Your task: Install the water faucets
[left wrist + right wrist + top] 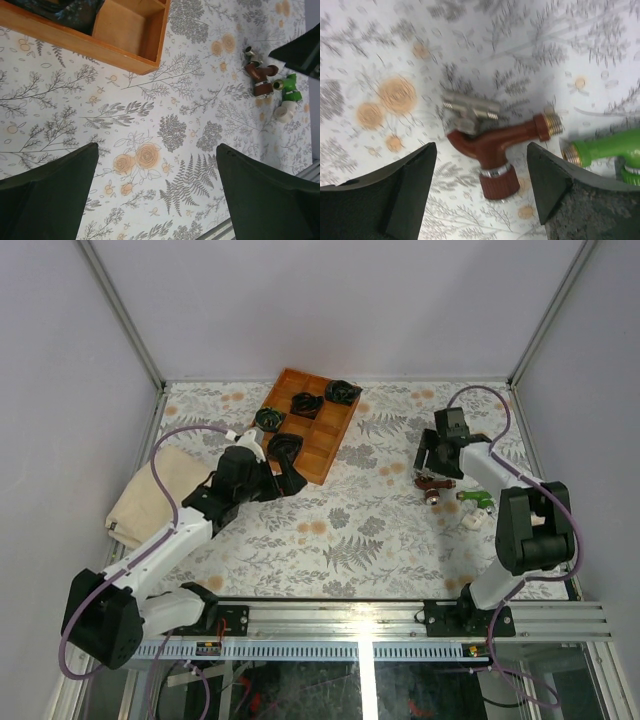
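Flowery tablecloth (pixel 330 530), right side: dark red-brown plastic tap (pixel 495 145) lies flat beside bright green plastic tap (pixel 610 150). Right gripper (pixel 481 165) fingers apart around brown one, ready to pinch. Left gripper (pixel 157 155) wide apart, empty.

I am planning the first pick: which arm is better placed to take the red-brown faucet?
The right arm. The right gripper hovers open over the red-brown faucet, one finger on each side. The left gripper, also open, is beside the wooden tray, far from that faucet.
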### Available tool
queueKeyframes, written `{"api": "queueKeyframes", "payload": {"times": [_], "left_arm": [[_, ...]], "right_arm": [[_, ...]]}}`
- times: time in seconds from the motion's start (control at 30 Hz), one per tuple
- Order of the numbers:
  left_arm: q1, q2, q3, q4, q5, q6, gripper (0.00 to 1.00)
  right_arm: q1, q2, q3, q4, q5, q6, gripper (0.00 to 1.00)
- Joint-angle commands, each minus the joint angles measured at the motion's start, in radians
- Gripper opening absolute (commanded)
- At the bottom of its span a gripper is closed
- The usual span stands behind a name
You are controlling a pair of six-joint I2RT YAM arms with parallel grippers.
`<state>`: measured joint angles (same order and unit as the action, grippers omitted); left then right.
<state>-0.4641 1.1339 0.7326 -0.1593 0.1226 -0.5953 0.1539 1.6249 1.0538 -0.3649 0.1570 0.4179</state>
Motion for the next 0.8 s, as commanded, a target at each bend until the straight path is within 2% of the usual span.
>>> {"api": "queueKeyframes", "payload": {"times": [0.0,0.27,0.5,0.77], "left_arm": [[-0.002,-0.032,-0.015,-0.063,-0.047,0.041,1.00],[-0.001,-0.071,-0.004,-0.118,-0.055,0.059,1.00],[-0.001,-0.136,0.001,-0.164,-0.089,0.060,1.00],[-0.001,-0.207,0.000,-0.219,-0.128,0.058,1.00]], "right_arm": [[-0.006,0.100,0.137,-0.006,0.006,-0.030,0.78],[-0.004,0.216,0.209,-0.036,-0.023,0.020,0.70],[0.009,0.247,0.184,-0.029,-0.069,0.004,0.61],[0.188,0.294,0.237,-0.058,0.013,-0.137,0.50]]}}
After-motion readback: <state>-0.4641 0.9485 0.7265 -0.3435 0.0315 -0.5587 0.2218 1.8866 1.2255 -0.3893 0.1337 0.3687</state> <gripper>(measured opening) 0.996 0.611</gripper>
